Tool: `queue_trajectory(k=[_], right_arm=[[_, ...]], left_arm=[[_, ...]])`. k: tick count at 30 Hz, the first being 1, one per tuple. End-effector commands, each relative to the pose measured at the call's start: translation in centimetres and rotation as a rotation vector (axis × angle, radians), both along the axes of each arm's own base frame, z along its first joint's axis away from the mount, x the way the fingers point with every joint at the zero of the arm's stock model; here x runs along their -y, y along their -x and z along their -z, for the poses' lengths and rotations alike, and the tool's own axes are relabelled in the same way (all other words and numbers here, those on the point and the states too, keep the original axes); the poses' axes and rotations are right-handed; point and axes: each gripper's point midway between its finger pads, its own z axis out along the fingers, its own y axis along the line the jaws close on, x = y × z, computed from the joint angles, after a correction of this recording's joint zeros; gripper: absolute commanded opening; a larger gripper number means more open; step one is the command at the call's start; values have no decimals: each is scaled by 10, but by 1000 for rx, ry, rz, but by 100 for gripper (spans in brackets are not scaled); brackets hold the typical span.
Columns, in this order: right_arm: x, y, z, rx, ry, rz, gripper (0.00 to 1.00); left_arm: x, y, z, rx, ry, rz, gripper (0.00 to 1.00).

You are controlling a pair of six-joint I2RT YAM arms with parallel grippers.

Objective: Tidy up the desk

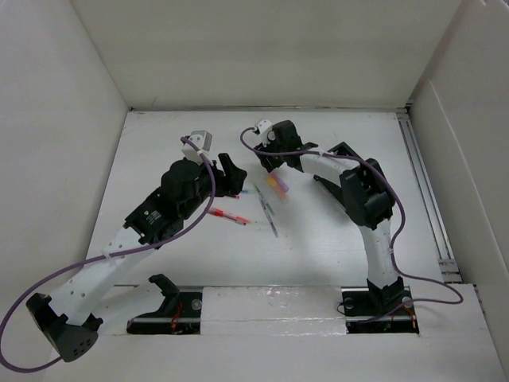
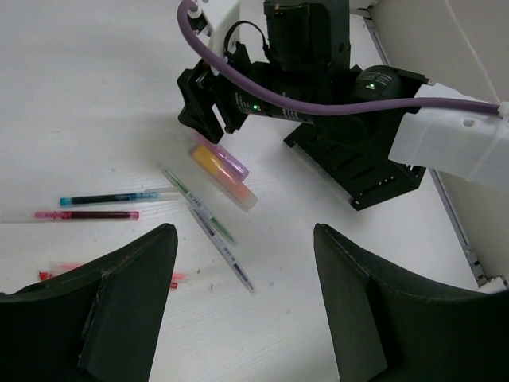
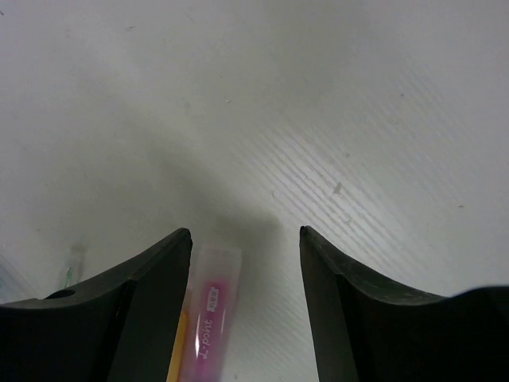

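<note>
The desk (image 1: 334, 239) is spread out under both arms, and it is being tidied. The step in hand looks like the picking up of a marker. The right gripper (image 3: 245, 239) is held low over the desk with its fingers apart. A pink marker (image 3: 211, 314) is seen lying between them, closer to one finger, and it is not squeezed yet. A yellow marker (image 2: 209, 161) is laid right beside the pink one.

For the next move, the fingers most likely need to be put down around the pink marker alone and then closed, so that the yellow one is not caught too. The left gripper (image 2: 242, 239) is held above the desk close by, with its fingers apart and nothing between them.

The desk is flat and white. Thin pens are scattered near the middle, among them a green pen (image 2: 191, 195), a teal pen (image 2: 107, 199) and a red pen (image 1: 229, 216). White walls (image 1: 262, 48) are set on three sides, and a metal rail (image 1: 425, 191) is fixed along the right edge. A black box (image 2: 374, 179) is partly hidden behind the right arm.
</note>
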Motion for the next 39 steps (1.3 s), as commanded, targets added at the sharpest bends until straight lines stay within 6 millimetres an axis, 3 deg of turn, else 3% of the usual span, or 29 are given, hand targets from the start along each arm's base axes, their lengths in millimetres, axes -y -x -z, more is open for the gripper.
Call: queue_trajectory(k=[1, 4, 9, 13, 15, 16, 18, 19, 22, 25, 27, 29, 30, 32, 33, 35, 37, 39], right_arm=[[-14, 6, -9, -5, -31, 10, 62], [-13, 10, -6, -11, -47, 23, 61], [-5, 20, 17, -69, -33, 58, 58], [1, 28, 31, -108, -18, 84, 52], [7, 25, 34, -111, -17, 104, 43], [6, 25, 36, -114, -15, 104, 28], [5, 23, 32, -113, -22, 106, 21], [7, 16, 22, -94, -38, 114, 14], [-2, 2, -13, -15, -131, 90, 11], [-3, -19, -80, 119, -287, 66, 10], [1, -21, -128, 193, -371, 51, 10], [20, -22, -180, 294, -444, 56, 9], [22, -14, -188, 299, -454, 46, 8], [44, -9, -217, 373, -489, 60, 8], [58, 6, -228, 388, -507, 71, 8], [89, 12, -242, 438, -536, 106, 7], [114, 31, -249, 464, -576, 129, 7], [144, 34, -252, 492, -583, 166, 6]], left_arm=[[-5, -4, -16, 55, 6, -18, 65], [-6, -6, -16, 57, -6, -26, 66], [-8, -7, -21, 64, -9, -35, 66], [-17, -5, -53, 124, 25, -63, 65], [-25, -4, -69, 160, 36, -92, 66], [-28, -2, -81, 184, 52, -101, 66], [-33, -1, -93, 210, 62, -111, 66], [-34, 1, -102, 224, 76, -112, 66], [-33, 1, -110, 238, 93, -107, 66], [-28, -1, -109, 236, 92, -93, 66], [-24, -2, -109, 232, 90, -79, 66], [-20, -1, -113, 240, 99, -56, 66], [-19, -2, -112, 237, 96, -56, 66], [-15, -1, -114, 242, 102, -38, 66], [-13, -2, -113, 238, 100, -32, 66], [-9, -1, -113, 239, 109, -8, 66], [-4, -3, -109, 230, 106, 6, 66], [2, -2, -108, 227, 113, 30, 66]])
